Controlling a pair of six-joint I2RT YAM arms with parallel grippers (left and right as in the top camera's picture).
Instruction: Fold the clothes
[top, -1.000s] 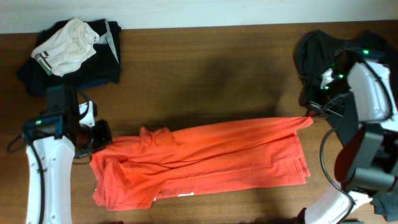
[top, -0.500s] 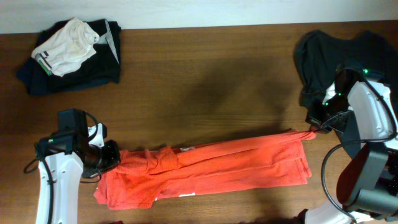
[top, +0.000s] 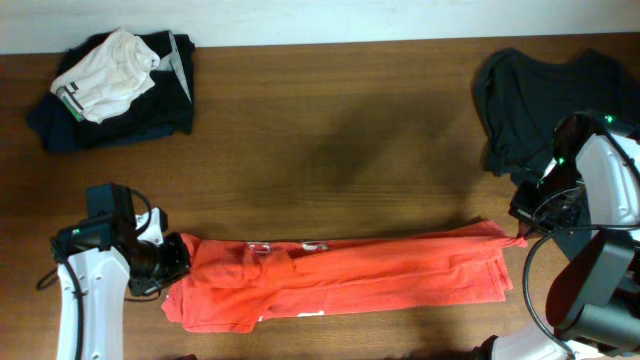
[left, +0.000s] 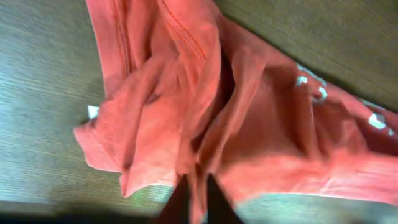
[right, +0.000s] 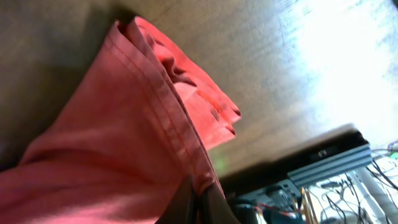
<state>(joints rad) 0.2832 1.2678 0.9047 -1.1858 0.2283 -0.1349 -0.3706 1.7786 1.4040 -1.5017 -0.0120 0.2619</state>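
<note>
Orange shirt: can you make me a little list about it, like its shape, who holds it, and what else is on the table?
shirt: red-orange T-shirt folded into a long strip on the table
left hand: pinching one end
right hand: pinching the other end
also there: dark grey T-shirt far right, pile of clothes far left

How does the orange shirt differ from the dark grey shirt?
The orange shirt is stretched into a long band; the dark grey shirt lies in a heap. The left gripper and right gripper hold the orange shirt's ends; neither holds the grey shirt. Both lie on the table.
</note>
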